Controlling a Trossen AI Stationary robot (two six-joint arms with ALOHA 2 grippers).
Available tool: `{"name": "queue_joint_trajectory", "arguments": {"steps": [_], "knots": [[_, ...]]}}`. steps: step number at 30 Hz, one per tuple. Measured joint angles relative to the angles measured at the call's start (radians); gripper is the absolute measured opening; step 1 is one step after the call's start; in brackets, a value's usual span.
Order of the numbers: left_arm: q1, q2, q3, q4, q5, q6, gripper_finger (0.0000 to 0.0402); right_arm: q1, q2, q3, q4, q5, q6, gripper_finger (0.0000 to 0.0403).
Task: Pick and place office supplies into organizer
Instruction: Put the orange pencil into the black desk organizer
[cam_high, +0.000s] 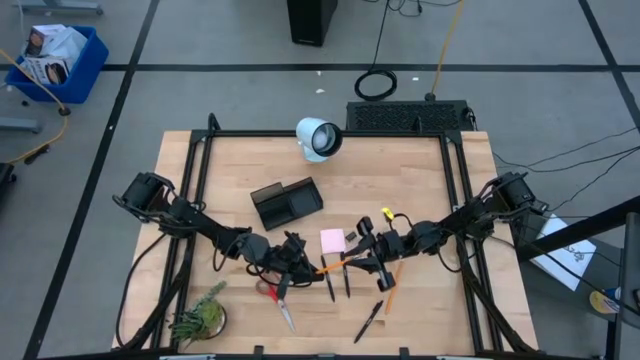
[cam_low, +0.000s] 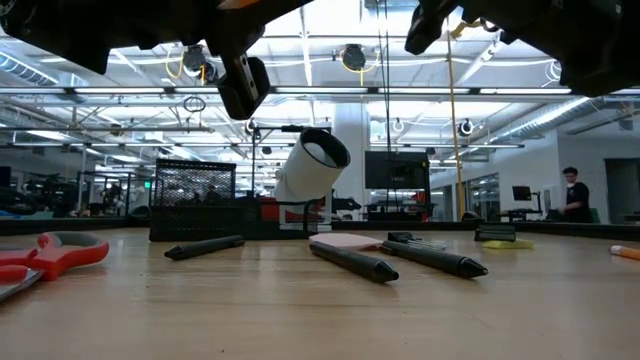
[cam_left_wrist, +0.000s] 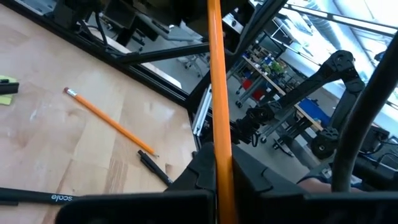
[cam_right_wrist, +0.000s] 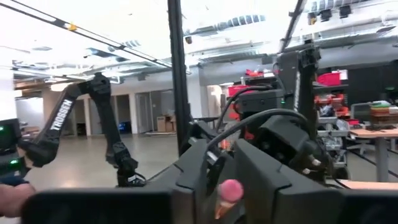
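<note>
With the left gripper (cam_left_wrist: 221, 171) clamped on the long orange wooden pencil (cam_left_wrist: 214, 74) above mid-table and the right gripper (cam_right_wrist: 227, 180) at its pink eraser end, grip impossible to tell, keep it level, confirm one firm hold, then carry back and slightly left to the small black compartmented organizer tray (cam_high: 285, 203).

Small black compartmented organizer tray (cam_high: 286, 203) lies mid-table. Pink square sticky-note pad (cam_high: 332, 240), slim black pens (cam_high: 367, 322), orange pencil (cam_high: 391, 291) and red-handled scissors (cam_high: 279, 300) lie nearer the table's front edge.

Bright overhead ceiling lights (cam_low: 352, 55); window glare; blurred near table (cam_low: 300, 310) foreground
</note>
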Motion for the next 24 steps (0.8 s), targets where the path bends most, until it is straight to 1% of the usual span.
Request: {"name": "queue_joint_trajectory", "arguments": {"steps": [3, 4, 8, 14, 17, 20, 24], "knots": [[0.000, 0.000, 0.000, 0.000, -0.004, 0.000, 0.0041, 0.000, 0.000, 0.000, 0.000, -0.014, -0.004, 0.0017], [0.000, 0.000, 0.000, 0.000, -0.004, 0.002, 0.0045, 0.000, 0.000, 0.000, 0.000, -0.013, -0.005, 0.0009], [0.000, 0.000, 0.000, 0.002, -0.006, 0.017, 0.0050, -0.001, 0.000, 0.000, 0.000, -0.011, -0.005, 0.0012], [0.005, 0.000, 0.000, -0.007, -0.019, 0.011, 0.0037, -0.001, 0.000, 0.000, 0.000, -0.010, -0.027, 0.0006], [0.019, -0.002, -0.012, -0.002, 0.026, -0.004, 0.0038, -0.001, 0.000, 0.000, -0.007, -0.009, -0.028, 0.0005], [0.029, -0.045, -0.058, -0.003, 0.052, 0.001, 0.0048, -0.002, 0.000, 0.000, -0.021, -0.004, -0.042, 0.0004], [0.029, -0.166, -0.165, -0.001, -0.004, 0.029, 0.0062, 0.003, 0.000, 0.000, -0.036, -0.011, -0.048, 0.0003]]}}
